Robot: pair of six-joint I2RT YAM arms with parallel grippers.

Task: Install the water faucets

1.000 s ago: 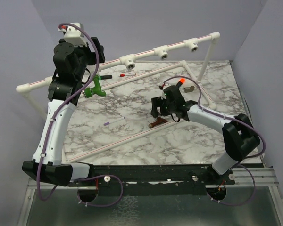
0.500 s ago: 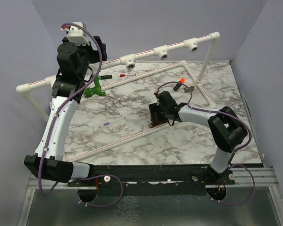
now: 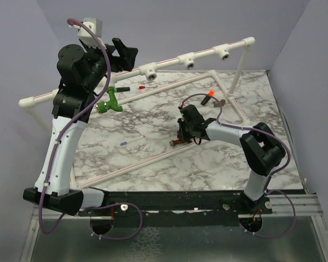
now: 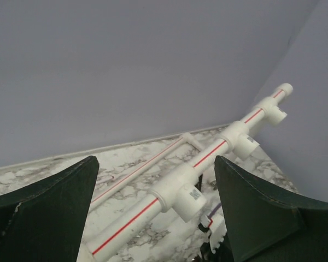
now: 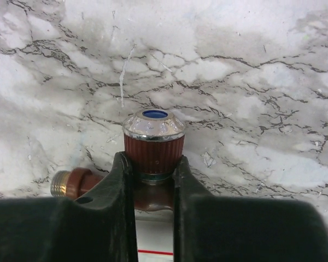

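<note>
The dark reddish-brown faucet (image 5: pixel 153 150) lies on the marble with its ribbed, chrome-capped knob pointing away from the camera. My right gripper (image 5: pixel 151 164) is shut on that knob, a finger pressed on each side. From above, the same gripper (image 3: pixel 185 134) is low at mid-table over the brown faucet (image 3: pixel 178 143). The green faucet (image 3: pixel 109 103) hangs from the rail at the left. My left gripper (image 3: pixel 126 54) is raised and open beside the raised white pipe rail (image 3: pixel 169 61). Between its fingers the left wrist view shows a tee outlet (image 4: pixel 188 199), apart from both. No white faucet shows.
The rail shows three open tee outlets (image 3: pixel 149 71). A low pipe frame (image 3: pixel 177 83) lies on the table, with a long pipe (image 3: pixel 136 164) nearer the front. An orange-and-black cylinder (image 3: pixel 210 96) and a grey-brown bent piece (image 3: pixel 221 101) lie at back right. A purple stick (image 3: pixel 130 142) lies left of centre.
My right gripper has come down onto the brown faucet and shut on its knob. The left arm has swung its open gripper up and right toward the rail.
</note>
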